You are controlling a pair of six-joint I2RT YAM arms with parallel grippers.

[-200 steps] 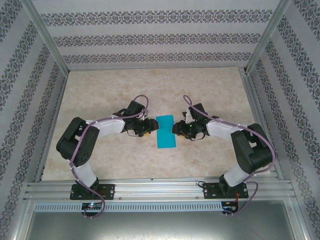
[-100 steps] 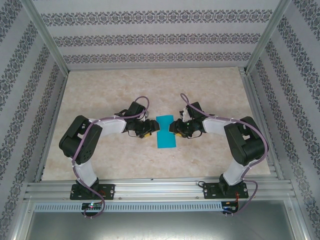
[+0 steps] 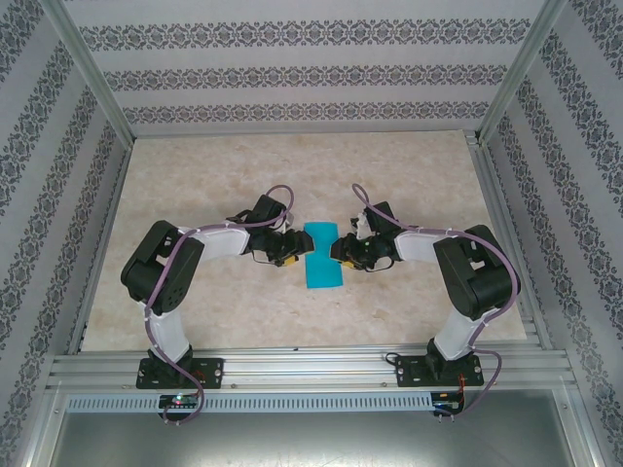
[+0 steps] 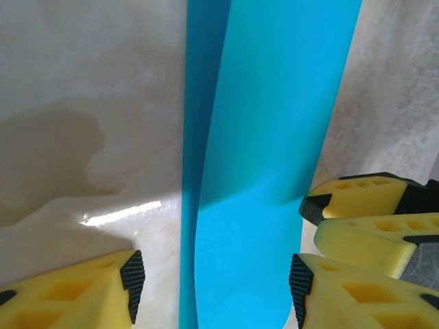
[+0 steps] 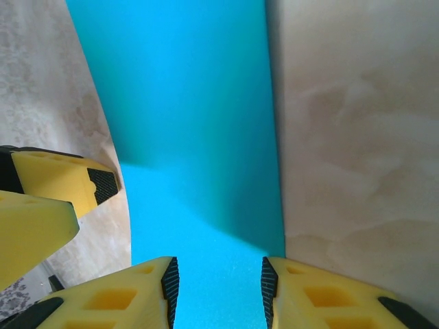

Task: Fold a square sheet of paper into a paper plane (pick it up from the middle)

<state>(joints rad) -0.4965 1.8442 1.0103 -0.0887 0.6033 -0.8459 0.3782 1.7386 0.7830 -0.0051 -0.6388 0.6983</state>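
— At the middle of the table (image 3: 195,175), what is found?

— A teal-blue sheet of paper (image 3: 322,258) is laid there. It is seen from above as a rectangle, longer than it is wide, with one short end turned toward the patterned back wall.

— How are the arms placed about it?

— The sheet is flanked. The left gripper (image 3: 295,255) is set at its left edge and the right gripper (image 3: 339,255) at its right edge. Both are at about mid-length, with their tips turned toward each other.

— Is the sheet grasped on the left?

— No grasp is seen. In the left wrist view the left gripper (image 4: 216,288) is spread wide, and the sheet of paper (image 4: 274,137) runs between its yellow fingers. One black pad is placed just at the paper's edge, while bare table is shown between the other pad and the paper. A darker band is seen along that second side of the sheet. Whether it is a lower layer or only shade cannot be told.

— And on the right?

— In the right wrist view the right gripper (image 5: 217,288) is parted as well, though more narrowly. The sheet of paper (image 5: 199,103) is seen in the gap between the two pads. One finger is set over the edge that borders the bare table, the other over the sheet itself. Nothing is seen pinched between them.

— Is either gripper caught by the other's camera?

— Yes. Across the paper, the opposite gripper's yellow fingers are shown in each wrist view, close beside the sheet's far edge.
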